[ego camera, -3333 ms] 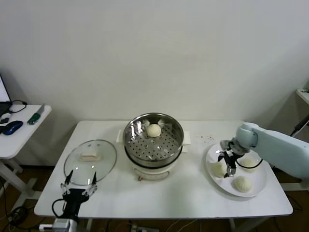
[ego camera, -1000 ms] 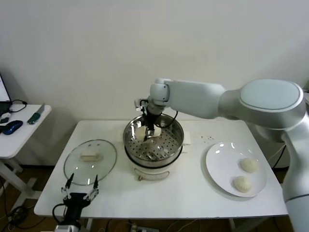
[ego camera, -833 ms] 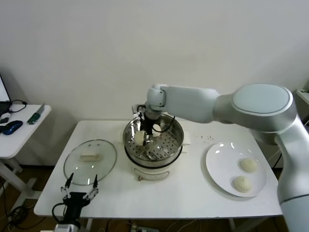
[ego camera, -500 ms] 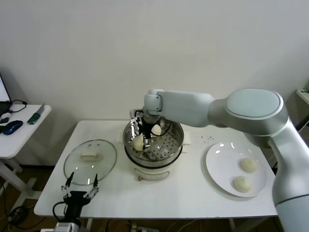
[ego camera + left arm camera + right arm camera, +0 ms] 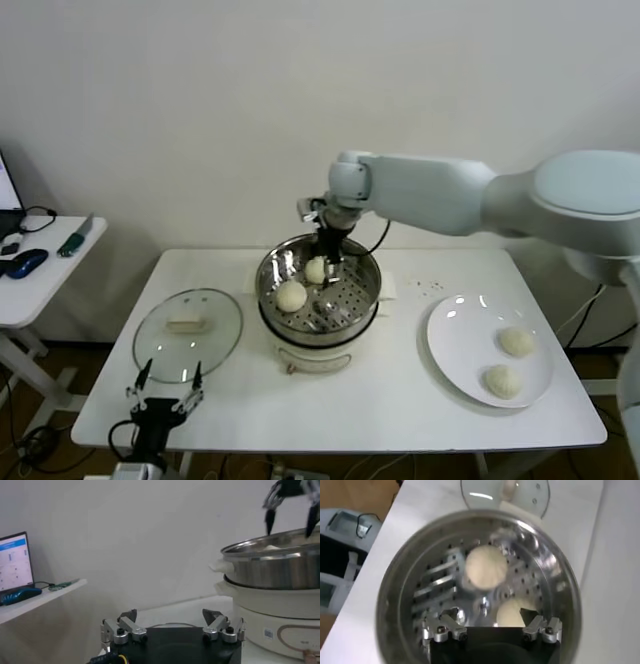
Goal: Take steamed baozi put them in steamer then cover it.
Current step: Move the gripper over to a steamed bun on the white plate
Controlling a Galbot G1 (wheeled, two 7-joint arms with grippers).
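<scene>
Nearest, the left gripper (image 5: 163, 394) waits open before the cover (image 5: 187, 333), which lies left of the steamer (image 5: 318, 290); right of the steamer, a plate (image 5: 462, 350) holds two baozi (image 5: 515, 342); the steamer holds two more; the right gripper (image 5: 329, 259) hangs over its far side, jaws spread wide, holding nothing.
</scene>
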